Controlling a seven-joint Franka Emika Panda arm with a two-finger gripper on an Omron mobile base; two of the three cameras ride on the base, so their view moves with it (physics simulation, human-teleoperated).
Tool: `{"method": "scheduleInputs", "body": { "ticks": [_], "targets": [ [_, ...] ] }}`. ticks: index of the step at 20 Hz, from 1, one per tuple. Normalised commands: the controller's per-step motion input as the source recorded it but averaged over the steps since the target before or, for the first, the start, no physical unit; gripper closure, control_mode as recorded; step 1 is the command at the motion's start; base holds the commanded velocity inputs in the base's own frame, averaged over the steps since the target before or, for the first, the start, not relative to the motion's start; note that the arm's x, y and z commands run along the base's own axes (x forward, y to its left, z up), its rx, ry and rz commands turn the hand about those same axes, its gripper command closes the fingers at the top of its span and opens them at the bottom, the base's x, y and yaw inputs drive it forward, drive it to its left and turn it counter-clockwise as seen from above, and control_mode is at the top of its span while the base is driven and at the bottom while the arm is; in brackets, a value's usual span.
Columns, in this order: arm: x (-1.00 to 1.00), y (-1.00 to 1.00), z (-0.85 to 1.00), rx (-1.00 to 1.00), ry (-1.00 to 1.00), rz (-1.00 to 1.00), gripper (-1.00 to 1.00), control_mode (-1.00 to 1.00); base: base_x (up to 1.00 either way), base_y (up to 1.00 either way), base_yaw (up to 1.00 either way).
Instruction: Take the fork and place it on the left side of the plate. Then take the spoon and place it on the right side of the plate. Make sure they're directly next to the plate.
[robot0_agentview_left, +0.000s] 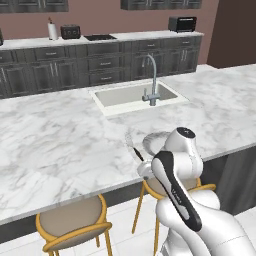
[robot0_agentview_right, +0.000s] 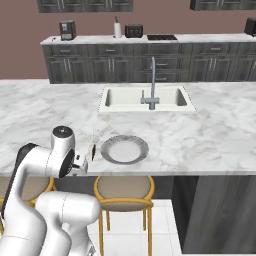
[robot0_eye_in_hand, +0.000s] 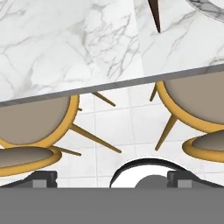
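The fork (robot0_agentview_right: 93, 145) lies on the marble counter just left of the plate (robot0_agentview_right: 124, 149), tines pointing away from me, dark handle toward the counter's near edge. In the left base view the fork (robot0_agentview_left: 134, 148) sits beside the plate (robot0_agentview_left: 152, 141), which my arm partly covers. My gripper (robot0_eye_in_hand: 113, 177) hangs over the counter's near edge, open, with nothing between its fingers (robot0_eye_in_hand: 43, 177). The hand view catches the fork's handle tip (robot0_eye_in_hand: 154, 15) and a bit of the plate's rim (robot0_eye_in_hand: 210, 6) at its top. The spoon is out of view.
A sink (robot0_agentview_right: 145, 97) with a tall faucet (robot0_agentview_right: 152, 82) is set in the counter behind the plate. Two round stools (robot0_agentview_right: 124, 190) with yellow frames stand under the counter's near edge (robot0_eye_in_hand: 109, 87). Small appliances line the back counter (robot0_agentview_right: 150, 39).
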Motion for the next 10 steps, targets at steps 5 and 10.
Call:
{"method": "scheduleInputs", "body": {
  "ticks": [5,10],
  "targets": [
    [0.00,0.00,0.00,0.00,0.00,0.00,-1.00,1.00,0.00,0.00,0.00],
    [0.00,0.00,0.00,0.00,0.00,0.00,-1.00,1.00,-0.11,0.01,0.00]
  ]
}}
